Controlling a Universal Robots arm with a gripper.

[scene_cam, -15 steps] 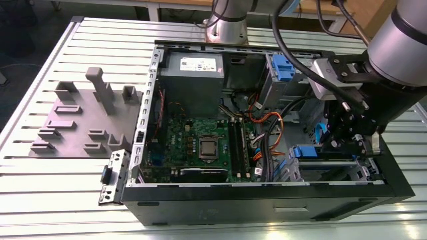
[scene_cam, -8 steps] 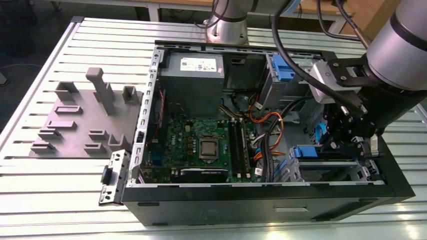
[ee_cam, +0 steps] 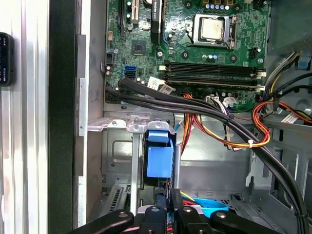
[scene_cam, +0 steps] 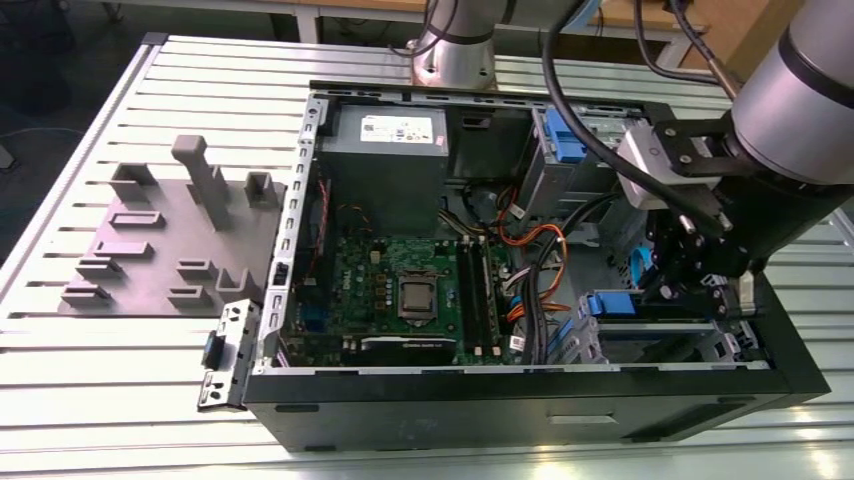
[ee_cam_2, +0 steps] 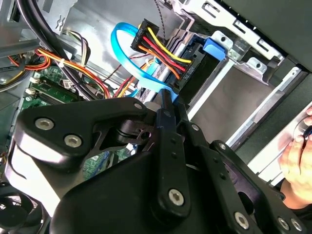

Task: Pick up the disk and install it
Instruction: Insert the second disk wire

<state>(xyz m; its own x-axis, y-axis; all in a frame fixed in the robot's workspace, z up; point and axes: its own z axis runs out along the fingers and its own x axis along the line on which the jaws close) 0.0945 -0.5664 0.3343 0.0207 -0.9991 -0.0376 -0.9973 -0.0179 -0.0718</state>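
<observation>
tool [ee_cam: 165,214]: closed, blue cable held | disk [ee_cam: 159,158]: edge-on in bay, connector end toward tool

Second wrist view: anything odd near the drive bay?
No: a person's hand shows, but beyond the case, well away from the gripper working in the drive bay. Nothing looks damaged.

Bright even overhead light, glare on table slats [scene_cam: 80,330], sharp focus.

The gripper [ee_cam_2: 165,105] is matt black plastic with bright metal screws. The disk [ee_cam: 159,161] has a smooth blue plastic carrier. The case [scene_cam: 534,400] is matt black metal on a ribbed metal table [scene_cam: 120,350].
</observation>
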